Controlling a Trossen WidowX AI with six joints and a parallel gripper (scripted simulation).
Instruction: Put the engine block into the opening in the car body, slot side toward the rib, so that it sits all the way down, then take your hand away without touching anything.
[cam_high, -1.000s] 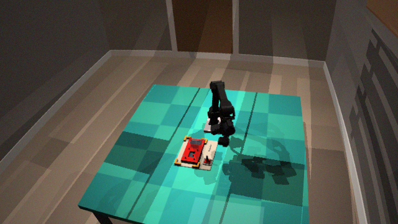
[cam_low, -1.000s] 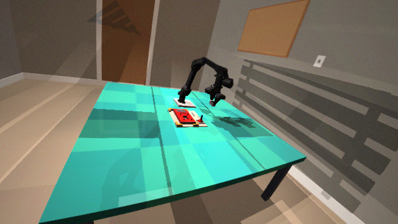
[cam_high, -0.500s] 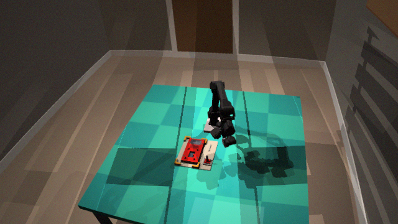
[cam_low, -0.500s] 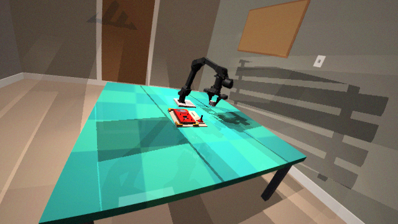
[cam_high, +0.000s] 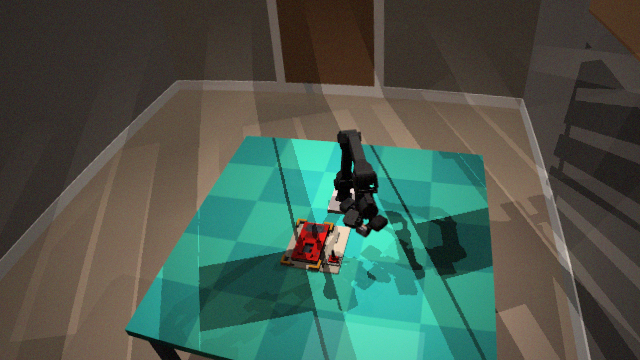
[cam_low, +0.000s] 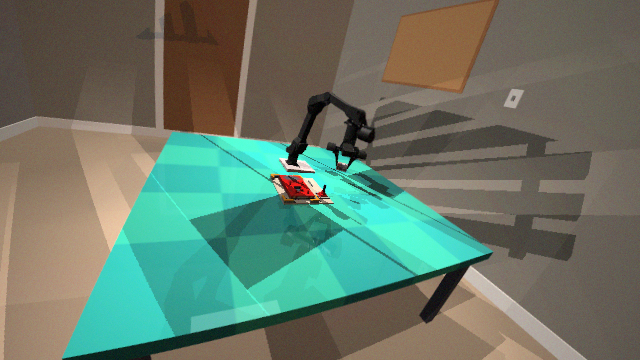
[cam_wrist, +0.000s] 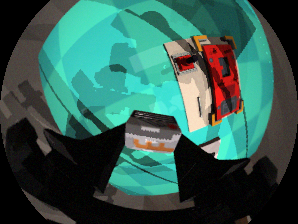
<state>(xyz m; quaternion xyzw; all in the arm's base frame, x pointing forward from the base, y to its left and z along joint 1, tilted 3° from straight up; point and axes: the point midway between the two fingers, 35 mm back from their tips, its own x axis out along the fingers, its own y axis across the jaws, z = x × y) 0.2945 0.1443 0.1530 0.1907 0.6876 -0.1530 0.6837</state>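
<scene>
My gripper (cam_high: 364, 226) (cam_low: 343, 163) (cam_wrist: 152, 129) is shut on the engine block (cam_high: 363, 230) (cam_low: 342, 166) (cam_wrist: 150, 131), a small grey block with a ribbed dark top and an orange mark on its light lower side. The block is held above the table, off to the side of the car body. The red car body (cam_high: 320, 246) (cam_low: 287, 182) (cam_wrist: 215, 61) lies between orange corner brackets on a beige board. A small dark rectangular opening (cam_high: 308, 248) (cam_wrist: 226, 67) shows in it. The rib and the block's slot cannot be made out.
The beige board (cam_high: 340, 241) (cam_wrist: 195, 92) also bears a small red part (cam_high: 333, 259) (cam_wrist: 184, 62) with a black upright post, beside the car body. The arm's white base plate (cam_high: 334, 205) (cam_low: 305, 168) (cam_wrist: 213, 149) is behind the board. Shadows cross the turquoise table (cam_high: 240, 240) (cam_low: 175, 270).
</scene>
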